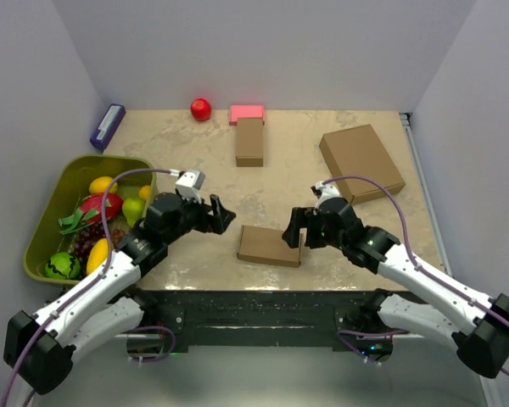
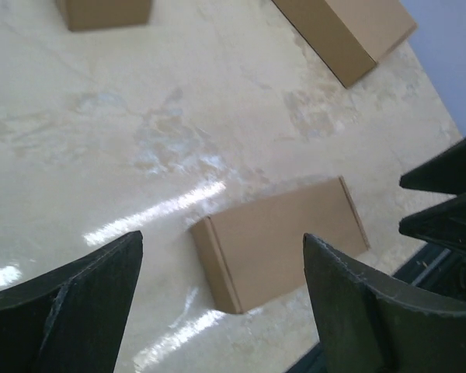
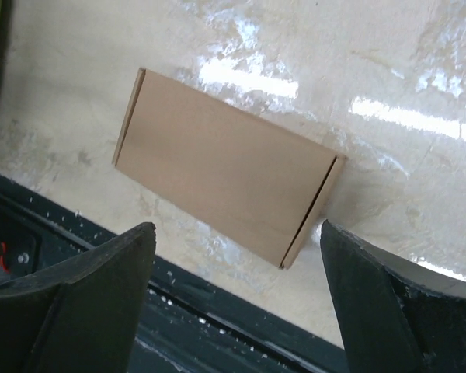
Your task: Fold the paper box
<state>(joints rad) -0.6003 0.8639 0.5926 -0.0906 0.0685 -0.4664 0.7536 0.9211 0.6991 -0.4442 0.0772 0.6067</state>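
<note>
Paper box (image 1: 269, 246): closed, lying flat on counter (image 1: 195, 161) near front edge. Left fingers (image 2: 85, 303) spread apart, empty, left of it; right fingers (image 3: 78, 303) spread apart, empty, at its right end. Farther back: narrow box (image 1: 249, 142), larger box (image 1: 361, 161).

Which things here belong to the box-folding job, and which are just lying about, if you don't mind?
Job: paper box, left gripper, right gripper.
Lying about: big box, narrow box, red ball, pink block, purple case, fruit bin.
</note>
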